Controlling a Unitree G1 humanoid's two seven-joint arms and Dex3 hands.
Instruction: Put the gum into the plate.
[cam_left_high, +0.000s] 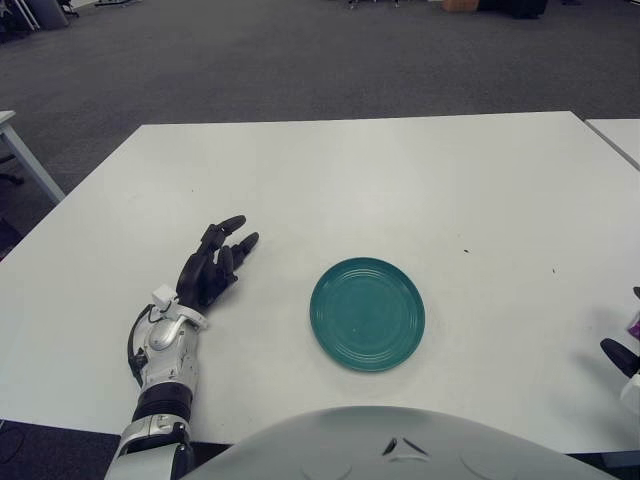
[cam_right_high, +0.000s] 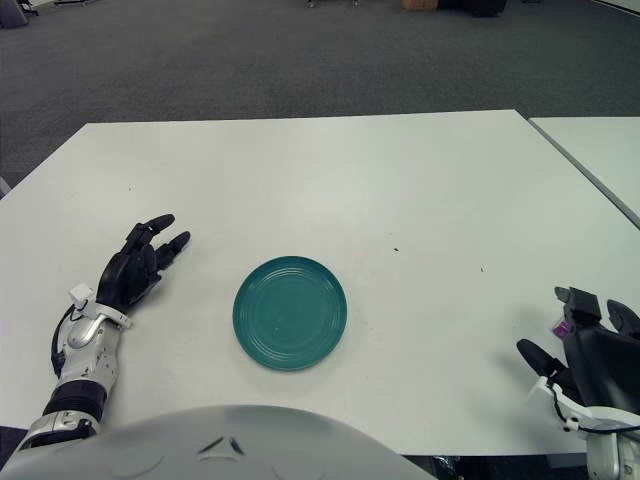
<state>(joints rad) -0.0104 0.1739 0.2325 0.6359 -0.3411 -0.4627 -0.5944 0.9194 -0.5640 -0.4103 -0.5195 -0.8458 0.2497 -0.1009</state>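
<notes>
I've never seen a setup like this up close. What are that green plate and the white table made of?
The plate looks like glazed ceramic or hard plastic: even teal with a soft sheen and ridged concentric rings; I can't tell which. The table looks like matte white laminate: flat, uniform, no grain, with a few dark specks.

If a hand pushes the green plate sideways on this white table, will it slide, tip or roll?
The plate looks shallow, round and flat on its base, so it would probably slide rather than tip or roll. The table looks smooth, so a light push may move it easily. Its low rim offers little to grip, and it seems rigid. The left hand shows left of it.
</notes>
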